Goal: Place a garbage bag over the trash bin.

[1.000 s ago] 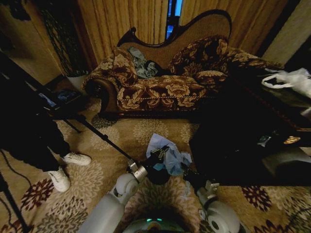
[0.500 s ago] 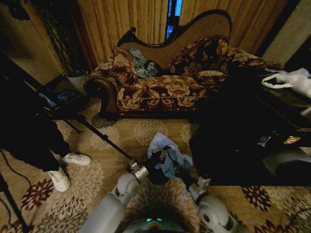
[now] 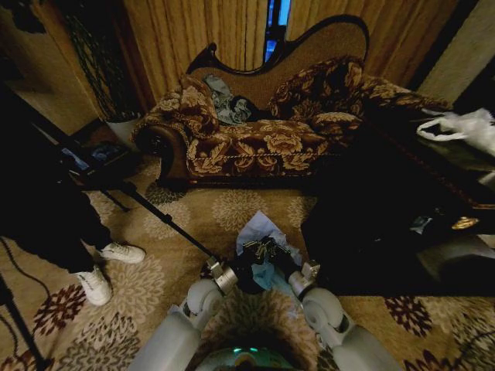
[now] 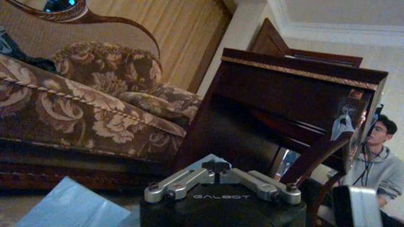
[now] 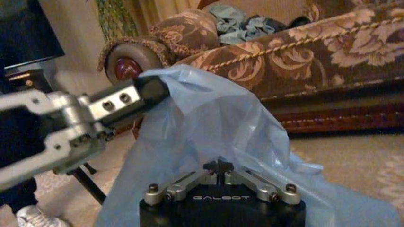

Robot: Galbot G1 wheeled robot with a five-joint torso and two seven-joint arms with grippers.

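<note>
Both grippers meet low in front of the robot on the patterned carpet point(image 3: 155, 232), close together over the bin. In the right wrist view the right gripper point(image 5: 218, 165) has its two fingers drawn fully together at the tips, pressed into the thin, wrinkled pale blue plastic garbage bag point(image 5: 215, 123), clenched on a fold of the film. The left gripper point(image 5: 148, 92) comes in from the side in that same view; its dark fingertip is buried in the top edge of the bag, pinching it there. In the left wrist view the left gripper point(image 4: 216, 166) likewise shows its fingers closed tip to tip, with a flat corner of the blue film lying just beside it. From the head view the left gripper point(image 3: 249, 249) and the right gripper point(image 3: 272, 251) sit nearly touching, the bag point(image 3: 259, 228) bunched between and beyond them, with its long axis rising from the floor toward the grippers and its peak held at the left fingertip. The small black round trash bin point(image 3: 249, 277) shows as a dark shape directly under the grippers; how much of its rim the bag covers cannot be told. The brown floral upholstered sofa point(image 3: 255, 139) stands well beyond.
</note>
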